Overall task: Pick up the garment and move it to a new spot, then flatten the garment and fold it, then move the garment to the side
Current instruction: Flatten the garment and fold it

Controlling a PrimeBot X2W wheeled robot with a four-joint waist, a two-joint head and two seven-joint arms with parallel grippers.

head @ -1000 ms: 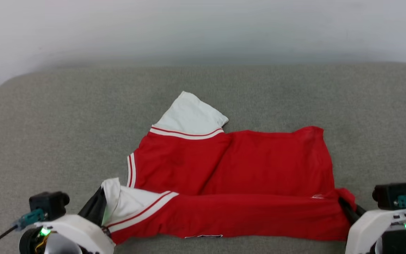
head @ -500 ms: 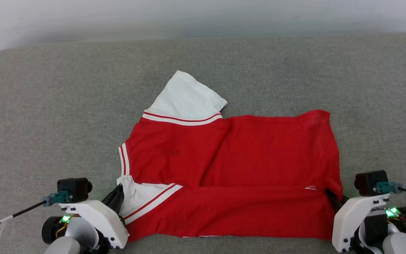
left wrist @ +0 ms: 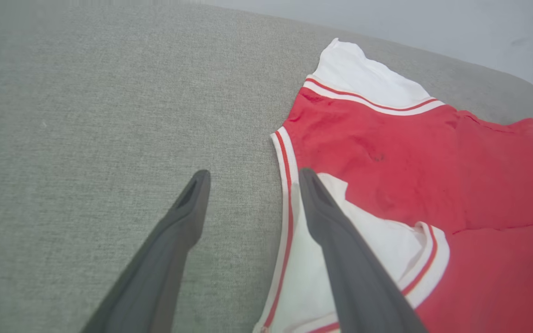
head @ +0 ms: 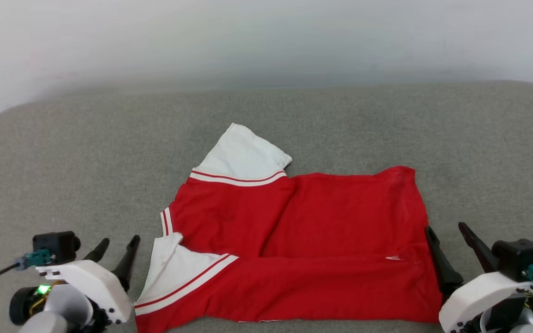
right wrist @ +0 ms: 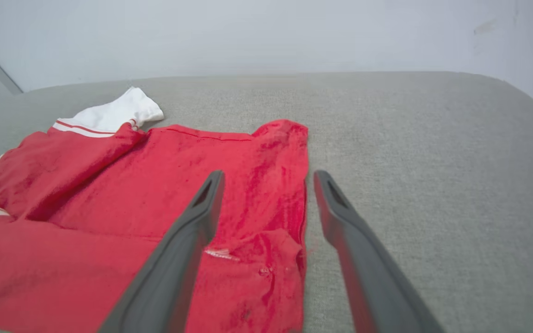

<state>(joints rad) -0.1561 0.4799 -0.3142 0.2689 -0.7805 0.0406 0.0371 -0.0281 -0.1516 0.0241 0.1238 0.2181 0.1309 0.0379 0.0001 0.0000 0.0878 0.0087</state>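
The garment (head: pixel 322 240) lies spread on the grey fabric-covered surface (head: pixel 63 152), in the lower centre of the head view. It is mostly red. Its near strip is folded over the rest along a straight crease running across the frame. One white sleeve (head: pixel 243 155) with striped trim sticks out toward the upper middle of the frame. A second white sleeve (head: pixel 169 263) lies on the folded strip at the lower left. A small white mark (head: pixel 392 257) shows on the red cloth near its right edge.

The left tool (head: pixel 119 239) sits at the lower left of the head view, its two dark fingers spread apart and holding nothing, just beside the garment's left edge. In the left wrist view the left tool (left wrist: pixel 253 172) has one finger over bare surface and the other crossing the white sleeve. Whether that finger touches the cloth I cannot tell.

The right tool (head: pixel 445 227) sits at the lower right, fingers likewise spread and empty. In the right wrist view the right tool (right wrist: pixel 270 173) straddles the garment's right edge. A pale wall (head: pixel 266 37) fills the top of the frame.
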